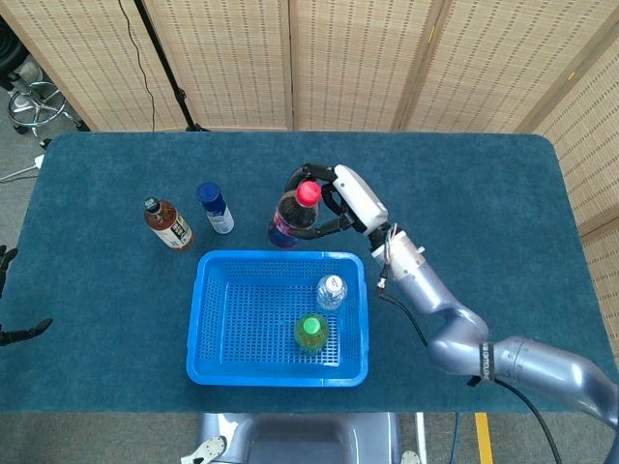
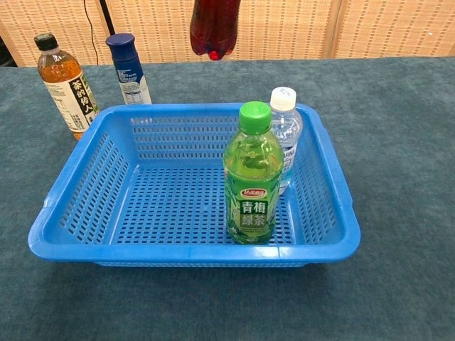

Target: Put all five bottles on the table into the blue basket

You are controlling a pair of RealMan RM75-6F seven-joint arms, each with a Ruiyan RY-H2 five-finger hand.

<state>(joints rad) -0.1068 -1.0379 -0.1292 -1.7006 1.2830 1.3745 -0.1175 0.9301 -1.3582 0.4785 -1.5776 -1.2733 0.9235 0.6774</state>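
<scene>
Taking the blue basket [image 1: 214,307] as the landmark, the account runs from left to right. At the far left edge of the head view, well left of the basket, dark fingers of the left hand [image 1: 12,300] just show past the table edge; whether they are spread or curled cannot be told, and nothing is seen in them.

Beyond the basket's far left corner, the amber tea bottle [image 1: 168,224] stands on the teal table [image 1: 503,222] with its dark cap up. Just right of it, and also behind the basket's far rim, stands the blue-capped bottle [image 1: 215,207], upright and apart from the tea bottle.

Above the basket's far rim, toward its right half, the red-capped cola bottle [image 1: 294,215] hangs clear of the table. The chest view shows only its dark red lower end [image 2: 214,28], high above the rim. The right hand [image 1: 340,198] grasps it near the neck, with fingers wrapped round both sides of the bottle just under the cap.

Inside the basket, in its right half, the green tea bottle [image 2: 252,175] stands upright on the perforated floor toward the near side. Just behind it, close against the right wall, stands the clear water bottle [image 2: 285,135] with its white cap. The right arm [image 1: 455,329] reaches in from the right of the basket.
</scene>
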